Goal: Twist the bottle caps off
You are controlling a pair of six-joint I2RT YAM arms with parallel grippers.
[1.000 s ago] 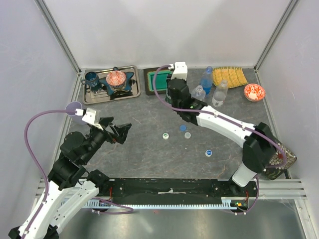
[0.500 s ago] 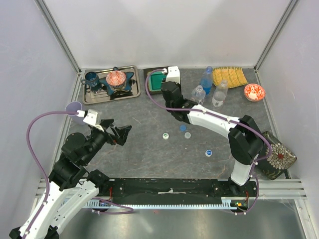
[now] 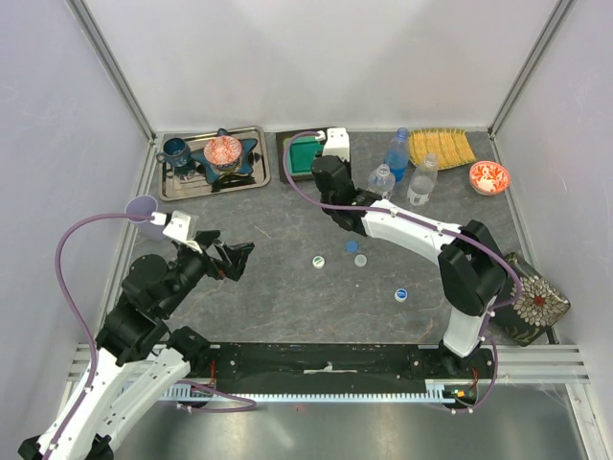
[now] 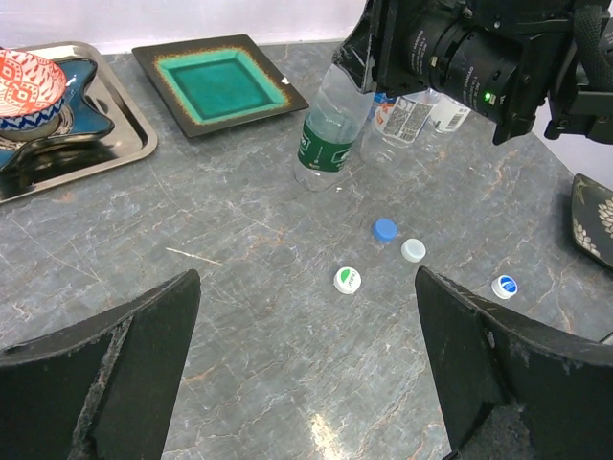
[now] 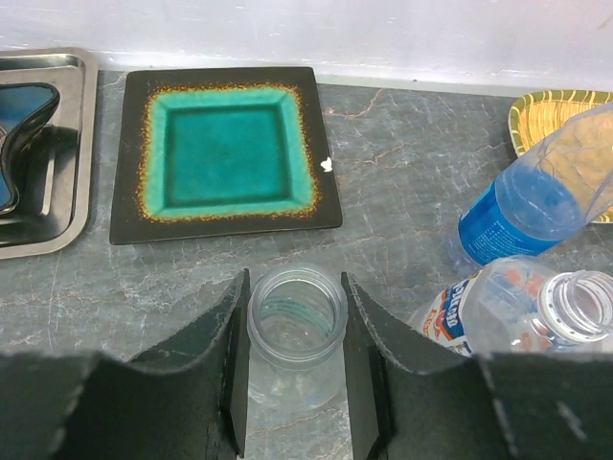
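Observation:
Four loose caps lie mid-table: green-and-white (image 3: 317,261), blue (image 3: 351,246), grey-white (image 3: 361,260), blue-and-white (image 3: 401,294). They also show in the left wrist view: (image 4: 347,280), (image 4: 384,229), (image 4: 413,250), (image 4: 505,286). My right gripper (image 3: 330,184) is shut on the open neck of the green-label bottle (image 5: 297,316), which stands upright (image 4: 324,134). The blue-tinted bottle (image 3: 397,153) and two clear uncapped bottles (image 3: 381,179) (image 3: 421,180) stand just right of it. My left gripper (image 3: 237,256) is open and empty, hovering left of the caps.
A teal square plate (image 3: 302,153) lies behind the held bottle. A metal tray (image 3: 251,184) with a red-patterned bowl sits back left. A yellow dish (image 3: 441,147), another red-patterned bowl (image 3: 488,176), a lilac cup (image 3: 144,209) and a dark patterned dish (image 3: 536,302) stand around.
My right wrist has come down a little and now holds still. The left arm has hardly moved.

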